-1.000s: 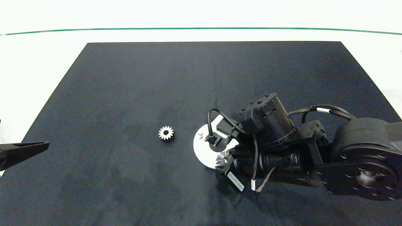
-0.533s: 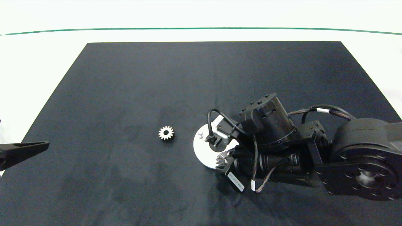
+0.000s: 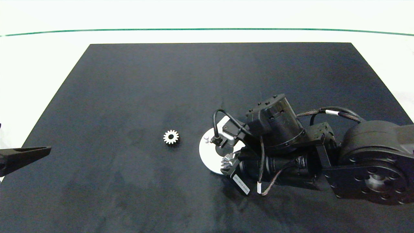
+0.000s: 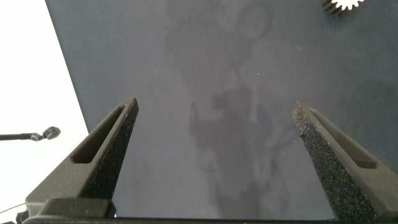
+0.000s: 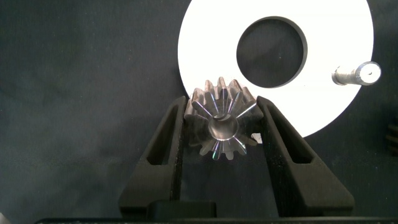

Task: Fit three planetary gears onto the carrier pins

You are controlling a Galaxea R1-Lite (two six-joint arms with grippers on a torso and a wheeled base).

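A small silver metal spur gear with pointed teeth [image 5: 221, 127] is shown clamped by its toothed rim between the two fingers of the right end effector [image 5: 222, 134], at the edge of the flat white round carrier disc with a central hole [image 5: 205, 43]. It is not yet seated on a pin. One short silver-white cylindrical carrier pin [image 5: 356, 74] is seen upright and bare near the disc's rim; the other pins are hidden by the arm or lie outside the views. A second identical silver gear [image 3: 171, 137] lies flat on the black mat [image 3: 129, 81] covering the desk, near the disc but apart from it. The third gear is not visible in any view, so whether it has been mounted cannot be told. The task is judged to be at an early or middle stage: at least two gears remain to be installed. The left end effector [image 4: 214, 134] is held with fingers wide apart and empty over the mat's left edge.
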